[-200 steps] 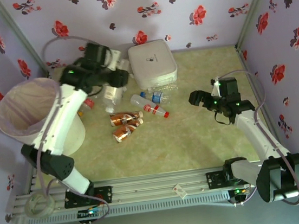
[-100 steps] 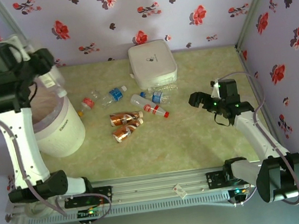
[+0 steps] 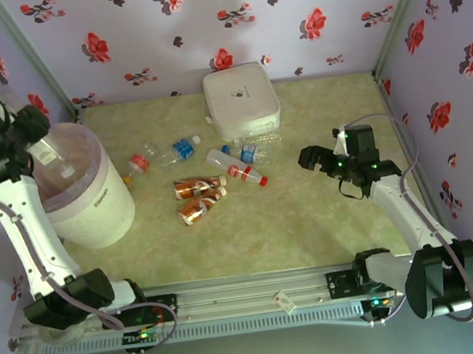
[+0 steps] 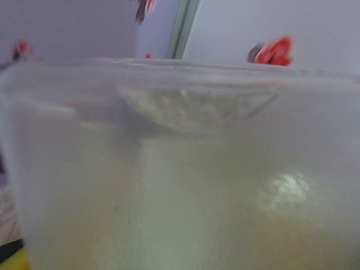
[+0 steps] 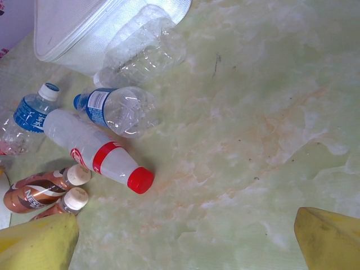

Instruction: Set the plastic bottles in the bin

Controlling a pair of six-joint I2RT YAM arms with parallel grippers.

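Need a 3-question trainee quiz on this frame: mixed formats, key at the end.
1. True or false: the right gripper is open and holds nothing.
2. The left gripper, shut on a clear bottle, hangs over: A the bin; B the white box; C the metal rail.
3. How many brown-wrapped bottles lie on the table?

Key: 1 true; 2 A; 3 two.
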